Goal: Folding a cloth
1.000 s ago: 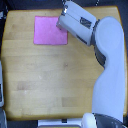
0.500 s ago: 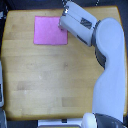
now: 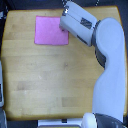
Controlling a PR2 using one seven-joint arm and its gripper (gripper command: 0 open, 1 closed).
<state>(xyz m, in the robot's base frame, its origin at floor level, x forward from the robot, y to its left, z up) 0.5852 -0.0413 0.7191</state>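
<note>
Hand (image 3: 64,26) state cannot be told: its fingertips sit low at the cloth's right edge, and the blur hides whether they pinch the fabric. Starting from the exterior view's left, the pink cloth (image 3: 50,30) lies flat near the far edge of the wooden bench (image 3: 50,75). Right of it, the white arm (image 3: 107,70) reaches in from the near right corner.

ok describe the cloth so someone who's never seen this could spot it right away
Start at the wooden table; look at its far part, toward the exterior view's left. The cloth lies flat there, by the white arm's gripper. It is the only pink-magenta thing, plain and roughly square.
</note>
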